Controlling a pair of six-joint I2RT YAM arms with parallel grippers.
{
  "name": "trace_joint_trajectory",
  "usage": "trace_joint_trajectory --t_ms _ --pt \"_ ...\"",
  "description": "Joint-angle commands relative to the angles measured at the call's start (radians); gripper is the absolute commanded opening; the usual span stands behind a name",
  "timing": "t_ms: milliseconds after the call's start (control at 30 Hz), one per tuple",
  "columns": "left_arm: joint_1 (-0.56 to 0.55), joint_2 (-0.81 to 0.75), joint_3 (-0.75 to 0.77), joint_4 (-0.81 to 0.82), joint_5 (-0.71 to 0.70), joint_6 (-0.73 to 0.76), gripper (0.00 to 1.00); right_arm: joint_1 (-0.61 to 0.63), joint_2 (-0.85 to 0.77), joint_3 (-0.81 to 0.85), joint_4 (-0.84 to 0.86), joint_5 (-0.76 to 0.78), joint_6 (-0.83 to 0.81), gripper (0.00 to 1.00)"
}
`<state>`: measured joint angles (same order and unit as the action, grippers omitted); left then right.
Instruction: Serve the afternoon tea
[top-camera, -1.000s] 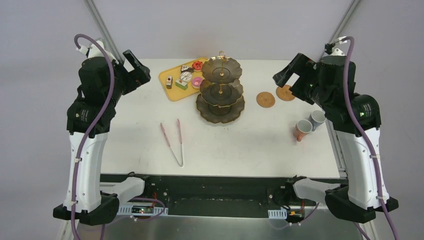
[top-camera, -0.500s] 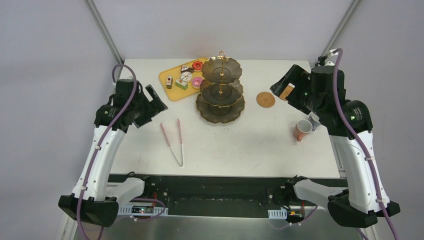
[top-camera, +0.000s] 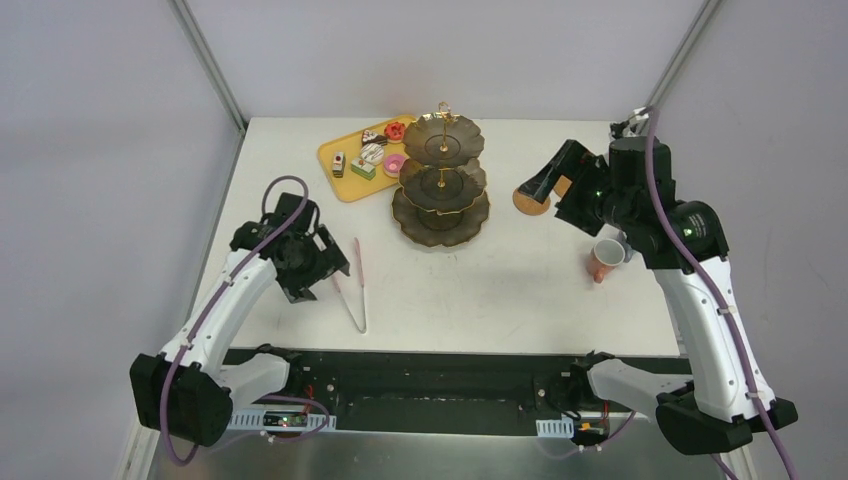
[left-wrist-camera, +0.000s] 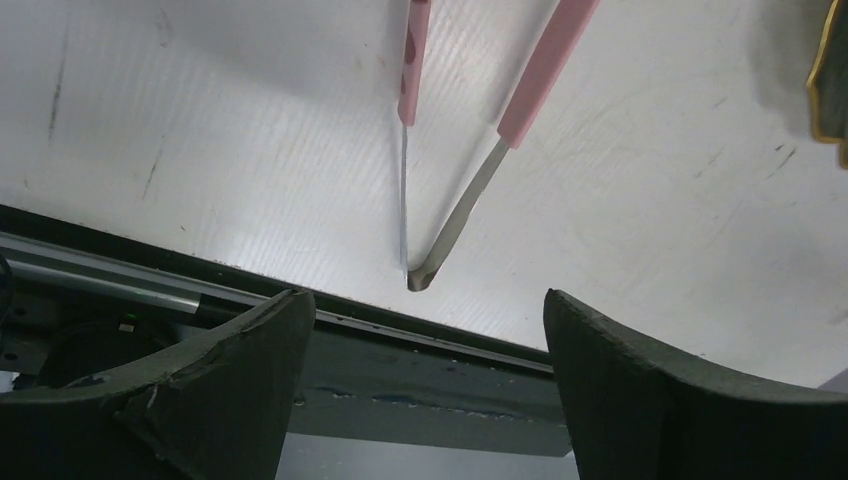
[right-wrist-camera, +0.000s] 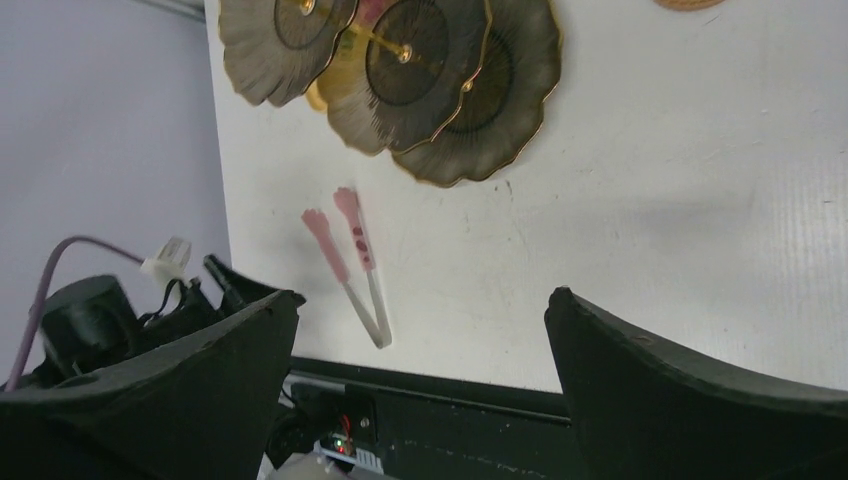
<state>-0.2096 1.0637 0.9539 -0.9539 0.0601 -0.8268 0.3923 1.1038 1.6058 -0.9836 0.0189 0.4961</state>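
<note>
Pale grey walls close in a white counter (top-camera: 500, 290), with two arms bolted at its near edge. Toward the far edge, about mid-width, the dark three-tier stand (top-camera: 441, 190) is upright on its gold rod, and all three scalloped tiers are bare. A yellow tray (top-camera: 343, 187) lies against or just beside the stand's left side and carries the cakes (top-camera: 372, 155).

Right of the stand lies a woven coaster (top-camera: 530, 203), partly covered in the top view by the right tool (top-camera: 548, 178). A sliver of a second coaster (top-camera: 567, 185) shows just past that tool. Near the counter's right edge sits a pinkish cup (top-camera: 603, 258). Just behind it is a blue-grey cup (top-camera: 620, 243), almost wholly hidden by the right arm.

Pink-handled tongs (left-wrist-camera: 548, 70) lie flat left of centre, their joined metal end pointing at the near edge.

The left tool (top-camera: 325, 272) sits low over the counter, just left of the tongs. Its jaws are spread wide and hold nothing. In its wrist view the tongs' joined end shows in the gap between the two fingers, apart from both.

The right tool hangs above the counter by the coasters, jaws at full spread and empty. Its wrist view looks down on the stand and the tongs.
</note>
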Motion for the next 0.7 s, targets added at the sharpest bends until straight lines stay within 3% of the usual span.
trace_joint_trajectory --t_ms 0,400,667 --pt "-0.117 0.047 -0.030 0.026 -0.049 -0.070 0.88 -0.003 0.022 -0.016 0.036 -0.173 -0.029 0.99" --pt "-0.237 0.062 -0.206 0.206 -0.158 -0.175 0.80 -0.003 0.032 -0.034 0.027 -0.214 -0.035 0.99" --pt "-0.234 0.166 -0.101 0.209 -0.228 -0.086 0.81 -0.004 0.038 -0.038 0.013 -0.213 -0.050 0.99"
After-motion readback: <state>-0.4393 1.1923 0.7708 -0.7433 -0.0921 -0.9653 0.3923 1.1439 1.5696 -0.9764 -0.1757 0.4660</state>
